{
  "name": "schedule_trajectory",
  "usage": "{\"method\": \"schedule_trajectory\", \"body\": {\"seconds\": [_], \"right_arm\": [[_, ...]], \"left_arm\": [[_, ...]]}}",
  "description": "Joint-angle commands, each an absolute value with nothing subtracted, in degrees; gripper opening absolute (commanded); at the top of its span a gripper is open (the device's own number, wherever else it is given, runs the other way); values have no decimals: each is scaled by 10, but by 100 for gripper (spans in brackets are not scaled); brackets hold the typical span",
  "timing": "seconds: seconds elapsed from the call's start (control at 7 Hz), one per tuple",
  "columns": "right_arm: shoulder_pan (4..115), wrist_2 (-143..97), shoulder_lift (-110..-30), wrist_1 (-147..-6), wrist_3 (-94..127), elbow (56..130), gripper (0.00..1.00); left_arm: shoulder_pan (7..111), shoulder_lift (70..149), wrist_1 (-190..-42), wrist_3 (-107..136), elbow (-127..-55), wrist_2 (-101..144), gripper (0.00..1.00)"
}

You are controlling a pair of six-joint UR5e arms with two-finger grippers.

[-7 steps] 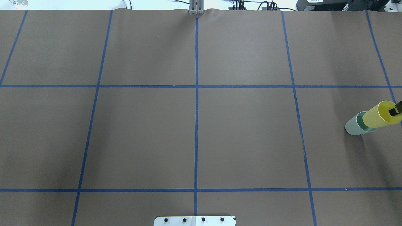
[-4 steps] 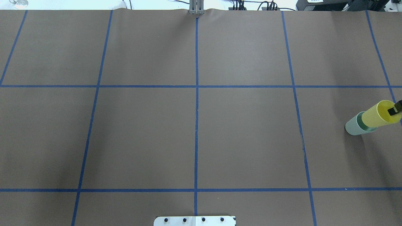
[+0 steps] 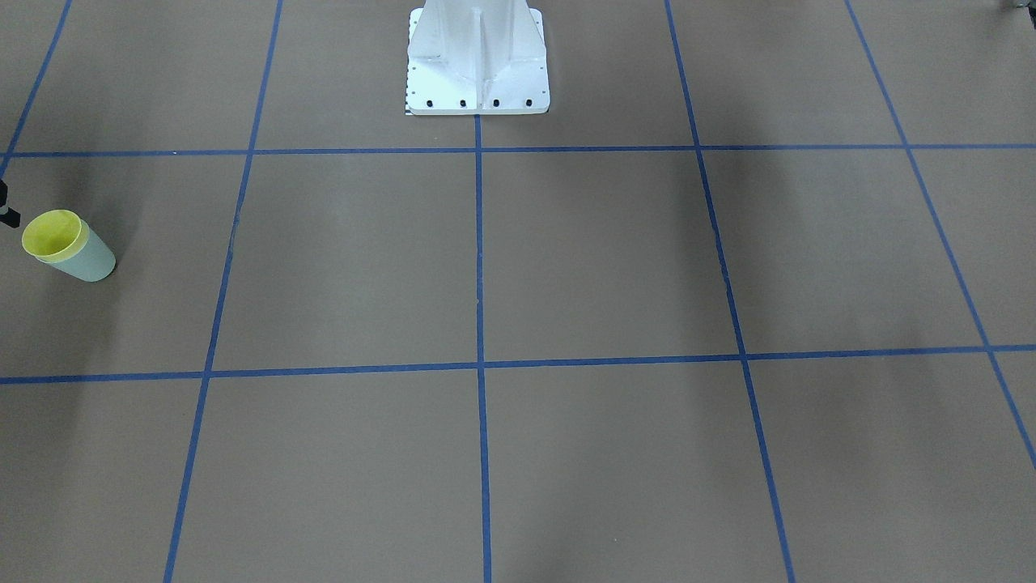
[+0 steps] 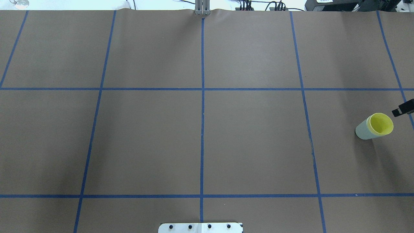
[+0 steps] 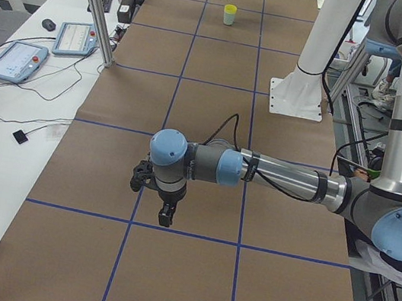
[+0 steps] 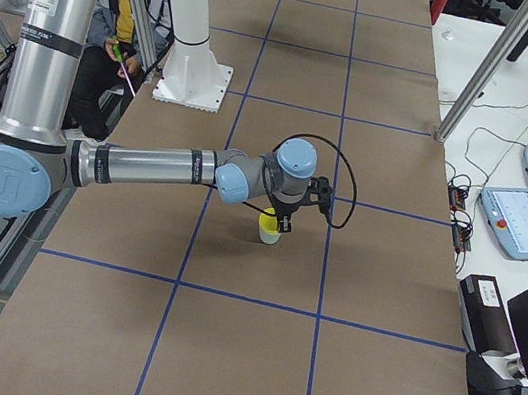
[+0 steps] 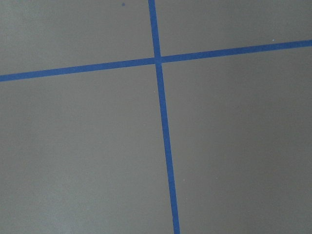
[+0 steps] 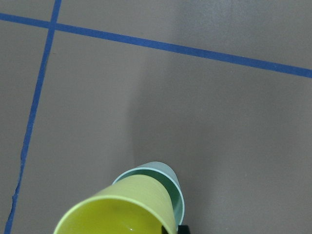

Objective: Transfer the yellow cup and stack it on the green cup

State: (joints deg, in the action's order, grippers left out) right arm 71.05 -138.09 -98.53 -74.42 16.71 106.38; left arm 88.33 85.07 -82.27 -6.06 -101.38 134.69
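Left arm: in the left side view it stretches level over the worktop. Forearm near horizontal, wrist bent so the left tool points straight down. Tip is well above the brown paper, beside a blue tape line. Its wrist camera shows only paper and a tape crossing, so cannot tell whether this tool is spread or pressed together. Well apart from both cups

Centre: white robot pedestal at the robot's edge of the worktop

Right side: green cup stands upright on the worktop, in the middle row of tape squares, near the robot's-right end. Yellow cup sits nested inside it, mouth up. Overhead, little more than the yellow rim and inside shows; the right wrist view shows some yellow wall above the green rim

Right arm: forearm reaches out level from its upright column, wrist turned down. Right tool hangs over the stack, toward its outer side. One dark finger shows at the overhead view's edge, near the yellow rim with a gap between them; the tool holds nothing. The fingers are partly spread
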Motion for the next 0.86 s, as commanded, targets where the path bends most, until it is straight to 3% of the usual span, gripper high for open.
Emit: {"method": "schedule_trajectory", "body": {"seconds": [0.0,0.43,0.71], "right_arm": [[712,-1374,-975,-744,164,1063,99],[777,-1313,-978,-755,156,1056,100],[854,-1307,-981,-765,70,1010,100]], "left_arm": [[883,849,-823,-61,-1014,1346,100],[883,842,-824,-61,-1013,1346,100],[883,839,-825,-62,-1013,1346,100]]}}
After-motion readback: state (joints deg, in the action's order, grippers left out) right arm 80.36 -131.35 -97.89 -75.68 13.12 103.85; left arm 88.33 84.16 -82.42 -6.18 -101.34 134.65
